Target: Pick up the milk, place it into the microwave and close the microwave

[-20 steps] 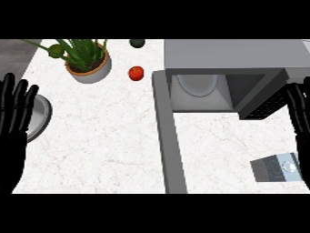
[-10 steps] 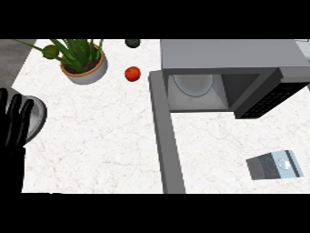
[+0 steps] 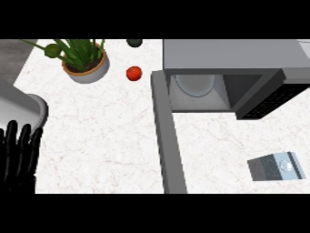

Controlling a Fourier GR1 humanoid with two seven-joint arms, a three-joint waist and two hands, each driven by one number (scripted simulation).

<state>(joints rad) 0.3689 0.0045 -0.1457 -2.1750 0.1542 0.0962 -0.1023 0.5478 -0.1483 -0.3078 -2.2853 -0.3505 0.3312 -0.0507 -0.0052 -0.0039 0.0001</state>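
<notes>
Resting at the view's lower left edge, the left hand (image 3: pixel 13 154) is holding nothing, its fingers straight, close together and pointing up. The right hand is lying outside the view. The milk (image 3: pixel 276 166) is sitting on the counter (image 3: pixel 97 136) at the lower right, well apart from the hand and below the microwave (image 3: pixel 231 57). The microwave is standing at the top right with its door (image 3: pixel 272 96) swung open on the left, and a round plate (image 3: pixel 196 84) is showing inside. A grey strip (image 3: pixel 167 145) is running down the counter from the microwave's left corner, between the hand and the milk. A plant (image 3: pixel 83 61) is standing at the top left, a red fruit (image 3: pixel 134 73) just beside it and a dark round thing (image 3: pixel 134 43) lying near the far edge.
</notes>
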